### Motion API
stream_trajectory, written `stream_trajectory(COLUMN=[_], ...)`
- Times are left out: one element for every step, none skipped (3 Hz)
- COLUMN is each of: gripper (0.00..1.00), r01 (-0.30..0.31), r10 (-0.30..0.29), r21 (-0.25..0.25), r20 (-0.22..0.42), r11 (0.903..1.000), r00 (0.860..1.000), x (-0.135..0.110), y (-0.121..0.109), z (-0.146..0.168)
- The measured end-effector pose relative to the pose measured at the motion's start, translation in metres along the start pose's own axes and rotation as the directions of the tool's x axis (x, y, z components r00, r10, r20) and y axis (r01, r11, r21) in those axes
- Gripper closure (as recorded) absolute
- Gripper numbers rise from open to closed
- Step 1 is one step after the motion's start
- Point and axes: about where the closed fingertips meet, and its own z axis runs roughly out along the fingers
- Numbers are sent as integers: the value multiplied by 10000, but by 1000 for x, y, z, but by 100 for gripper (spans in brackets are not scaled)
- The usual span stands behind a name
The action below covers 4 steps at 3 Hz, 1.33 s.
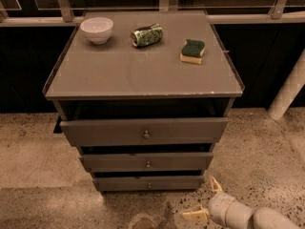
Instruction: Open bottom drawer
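Single cam, high & in front of cabinet [143, 75], tilted down at its top & drawer fronts. Fairly near: cabinet fills frame centre, floor [38, 166] along bottom edge, railing [62, 1] across top. Gripper [206, 200] sits lower right, fingers apart, near bottom drawer [124, 183].

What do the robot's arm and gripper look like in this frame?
The gripper, at the lower right in front of the bottom drawer, has two short, tapered, cream-coloured fingers. Behind it, the arm is made of smooth, rounded white segments. No cables or markings show.
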Motion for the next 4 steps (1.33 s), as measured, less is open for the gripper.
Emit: stream_trajectory(gripper=[0, 18, 42, 65], r01=[-922, -1074, -1069, -1068], r10=[923, 1076, 1070, 1070], r21=[-53, -104, -105, -105], r20=[123, 163, 162, 163], r11=[9957, 9942, 9942, 9942], r00=[9957, 9941, 9941, 9941], x=[41, 46, 46, 46], y=[-13, -11, -11, -11], z=[37, 42, 42, 42])
